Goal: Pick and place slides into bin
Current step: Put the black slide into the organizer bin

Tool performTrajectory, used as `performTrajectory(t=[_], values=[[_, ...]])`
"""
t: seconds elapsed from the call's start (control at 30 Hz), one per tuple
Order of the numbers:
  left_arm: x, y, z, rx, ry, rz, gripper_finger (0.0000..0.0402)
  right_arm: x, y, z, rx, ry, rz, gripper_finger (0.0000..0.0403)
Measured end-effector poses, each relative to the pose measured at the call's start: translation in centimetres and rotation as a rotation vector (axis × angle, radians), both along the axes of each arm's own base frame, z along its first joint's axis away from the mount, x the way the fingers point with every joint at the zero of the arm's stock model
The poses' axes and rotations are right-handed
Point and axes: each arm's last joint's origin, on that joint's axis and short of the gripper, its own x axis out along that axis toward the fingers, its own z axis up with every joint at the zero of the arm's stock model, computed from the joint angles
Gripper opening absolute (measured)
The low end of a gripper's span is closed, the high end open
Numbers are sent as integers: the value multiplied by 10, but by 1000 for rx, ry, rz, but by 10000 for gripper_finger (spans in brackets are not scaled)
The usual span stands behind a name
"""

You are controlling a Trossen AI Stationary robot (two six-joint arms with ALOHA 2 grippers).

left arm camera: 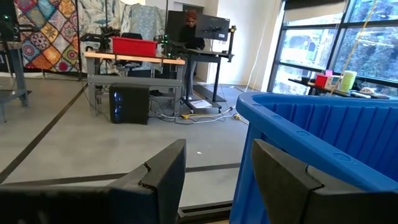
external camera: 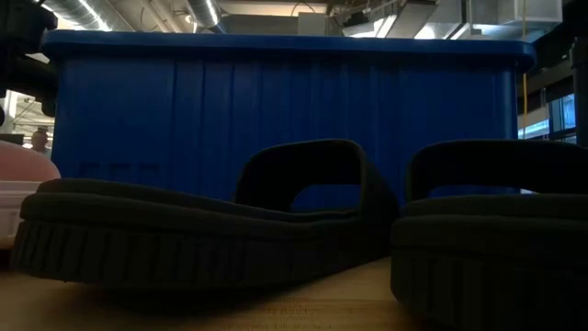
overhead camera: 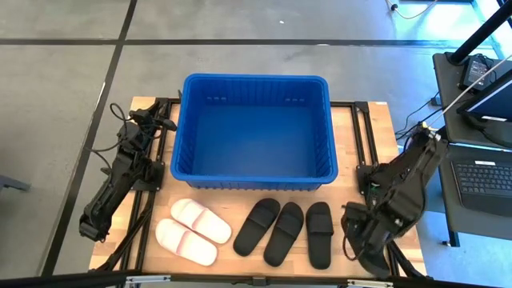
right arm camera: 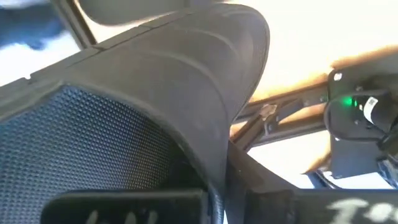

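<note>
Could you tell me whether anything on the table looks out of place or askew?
Mostly tidy. The bin is empty, the white slides lie angled, and the right hand holds a black slide off the row of three.

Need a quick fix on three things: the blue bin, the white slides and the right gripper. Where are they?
bin [overhead camera: 320, 83]: high view, far right rim corner.
white slides [overhead camera: 200, 220]: high view, strap of the upper slide.
right gripper [overhead camera: 362, 254]: high view, its tip beside the rightmost black slide [overhead camera: 319, 234].
</note>
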Motion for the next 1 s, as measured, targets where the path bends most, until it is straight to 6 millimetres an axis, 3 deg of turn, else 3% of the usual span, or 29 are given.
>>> performTrajectory(t=[0.2,0.37,0.47,0.63,0.77,1.0], values=[[0,0,0,-5,-17,0,178,2,-34,28,-7,-208,-73,17],[0,0,0,-5,-17,0,178,6,-64,53,-118,-450,-36,17],[0,0,0,-6,-17,0,178,10,-83,72,-245,-609,1,17],[0,0,0,-6,-17,0,178,16,-122,103,-655,-815,-31,17],[0,0,0,-5,-16,0,178,30,-153,116,-943,-789,8,17],[0,0,0,-6,-13,0,178,80,-217,111,-1162,-630,118,17]])
